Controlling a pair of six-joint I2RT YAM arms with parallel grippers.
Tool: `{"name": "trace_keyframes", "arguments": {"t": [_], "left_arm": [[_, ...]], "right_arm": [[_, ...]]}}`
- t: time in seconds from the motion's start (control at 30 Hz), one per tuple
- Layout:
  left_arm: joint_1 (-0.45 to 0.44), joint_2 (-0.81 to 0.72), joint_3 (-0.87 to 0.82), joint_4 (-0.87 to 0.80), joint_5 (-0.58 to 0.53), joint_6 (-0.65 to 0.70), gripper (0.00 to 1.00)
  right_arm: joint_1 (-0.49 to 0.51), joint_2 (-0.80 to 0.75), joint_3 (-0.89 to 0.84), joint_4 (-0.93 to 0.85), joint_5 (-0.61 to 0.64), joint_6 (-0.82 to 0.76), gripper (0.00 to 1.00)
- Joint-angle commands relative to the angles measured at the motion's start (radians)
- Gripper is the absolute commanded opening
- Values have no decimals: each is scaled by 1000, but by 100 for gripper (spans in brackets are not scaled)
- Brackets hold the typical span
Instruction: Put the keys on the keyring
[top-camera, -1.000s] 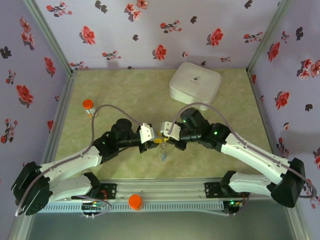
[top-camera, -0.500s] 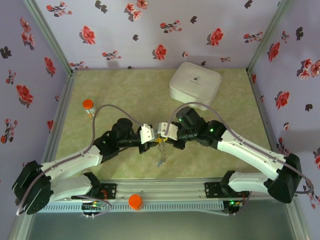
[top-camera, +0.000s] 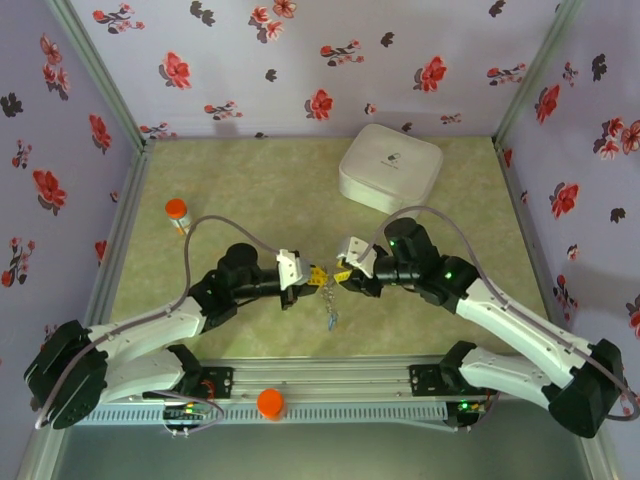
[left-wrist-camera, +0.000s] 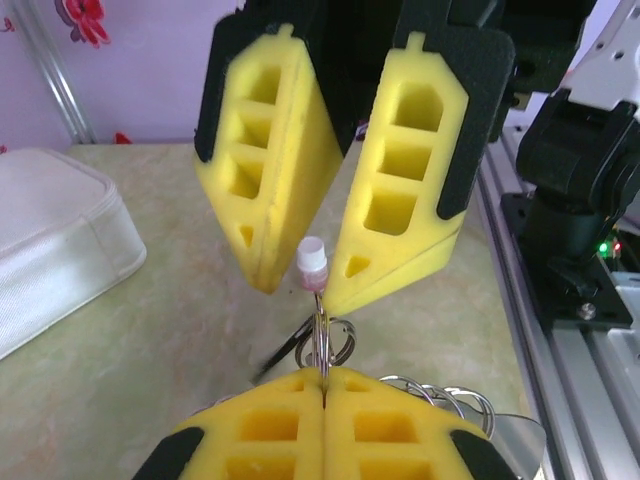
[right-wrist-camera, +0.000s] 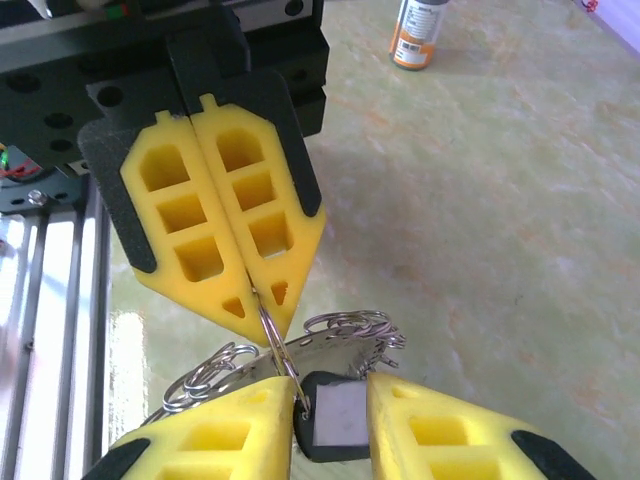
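Note:
In the left wrist view my left gripper (left-wrist-camera: 325, 375) is shut on a small split ring (left-wrist-camera: 326, 345) held edge-on. That ring runs to the black-and-silver key (right-wrist-camera: 335, 415), whose head lies between the parted fingers of my right gripper (right-wrist-camera: 332, 385), which is open. Behind it curves the keyring (right-wrist-camera: 375, 345), a thin metal hoop carrying several small rings (right-wrist-camera: 205, 375). From above, the left gripper (top-camera: 313, 273) and right gripper (top-camera: 342, 275) face each other tip to tip. The bunch hangs below them, with a small blue key (top-camera: 330, 318) at its bottom. A small white-capped piece (left-wrist-camera: 312, 265) sits between the right fingers.
A white rounded box (top-camera: 390, 165) stands at the back right of the mat. An orange-capped bottle (top-camera: 177, 212) stands at the left. Another orange cap (top-camera: 270, 402) rests on the aluminium rail (top-camera: 380, 375) at the near edge. Flowered walls close in three sides.
My right arm has drawn back to the right and its jaws have parted. The gap between the two grippers has widened. The bunch stays hanging at the left gripper's tips.

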Motion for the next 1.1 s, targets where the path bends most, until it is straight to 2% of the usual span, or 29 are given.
{"name": "trace_keyframes", "arguments": {"t": [0.0,0.23,0.8,0.93,1.07], "left_arm": [[-4,-1,-1,147,48,-48,0],[-2,-19,1,109,53,-30,0],[-2,-29,35,107,70,-13,0],[-2,-17,28,123,71,-23,0],[-2,1,28,147,83,-32,0]], "right_arm": [[-4,-19,-8,46,-44,46,21],[-4,-45,8,-22,-28,26,1],[-4,31,16,-63,0,0,0],[-18,-47,-33,21,-22,30,18],[-37,-80,-57,77,-113,55,23]]}}
